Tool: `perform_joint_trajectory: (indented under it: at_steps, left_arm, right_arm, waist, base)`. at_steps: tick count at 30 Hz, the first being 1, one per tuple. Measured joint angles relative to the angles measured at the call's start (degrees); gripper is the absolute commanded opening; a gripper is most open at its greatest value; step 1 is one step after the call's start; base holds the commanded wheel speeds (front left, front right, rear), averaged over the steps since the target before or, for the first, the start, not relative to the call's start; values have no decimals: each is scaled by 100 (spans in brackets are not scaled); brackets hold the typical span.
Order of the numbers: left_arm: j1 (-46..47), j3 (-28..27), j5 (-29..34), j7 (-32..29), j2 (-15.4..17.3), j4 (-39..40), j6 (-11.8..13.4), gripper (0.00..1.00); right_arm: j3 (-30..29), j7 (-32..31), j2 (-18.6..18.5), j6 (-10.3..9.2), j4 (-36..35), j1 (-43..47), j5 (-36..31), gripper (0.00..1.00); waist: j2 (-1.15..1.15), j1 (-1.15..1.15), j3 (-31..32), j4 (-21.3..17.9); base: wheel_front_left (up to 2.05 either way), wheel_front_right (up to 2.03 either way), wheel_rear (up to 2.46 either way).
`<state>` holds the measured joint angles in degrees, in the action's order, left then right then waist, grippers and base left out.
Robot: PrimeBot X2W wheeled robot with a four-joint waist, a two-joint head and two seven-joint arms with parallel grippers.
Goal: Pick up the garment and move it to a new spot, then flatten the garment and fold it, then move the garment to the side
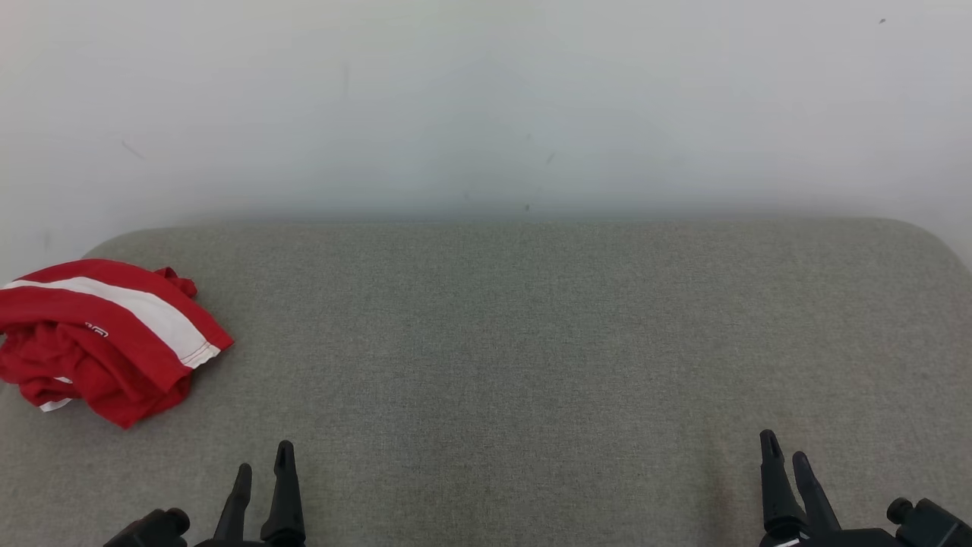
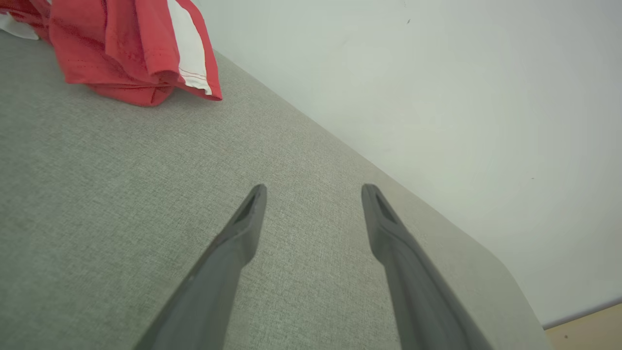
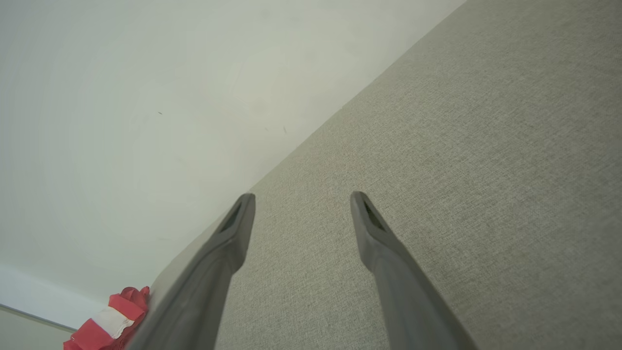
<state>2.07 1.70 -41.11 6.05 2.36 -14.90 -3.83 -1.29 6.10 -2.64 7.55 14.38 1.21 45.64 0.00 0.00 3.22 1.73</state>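
Garment [image 1: 106, 338]: red cloth, soft, crumpled, matt. White band on it, same cloth look, red stitching along hem. Fine knit grain up close in left wrist view.
Pad [image 1: 531, 342] under it: grey-green woven fabric, coarse even weave, matt, upholstered look.
Wall [image 1: 486, 99]: pale, smooth, matt paint, few small dark specks and scuffs.
Left gripper [image 1: 264, 456]: dark fingers, smooth, matt, plastic by look.
Right gripper [image 1: 783, 445]: same dark matt finish.
Floor [image 2: 588, 330], sliver past pad corner: tan, smooth, maybe wood, too little to tell.

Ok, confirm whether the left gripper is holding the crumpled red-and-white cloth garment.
No, the open left gripper hangs over the bare grey fabric surface, apart from the crumpled red-and-white cloth garment.
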Motion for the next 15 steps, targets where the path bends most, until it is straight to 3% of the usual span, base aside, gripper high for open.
perform_joint_trajectory:
  at_steps: [15]
  left_arm:
    - [-73,100,1063,220,21,31,79,100]
  right_arm:
    - [68,216,-2,0,-33,58,-1026,100]
  waist:
    - [0,0,74,28]
  base:
    - [0,0,0]
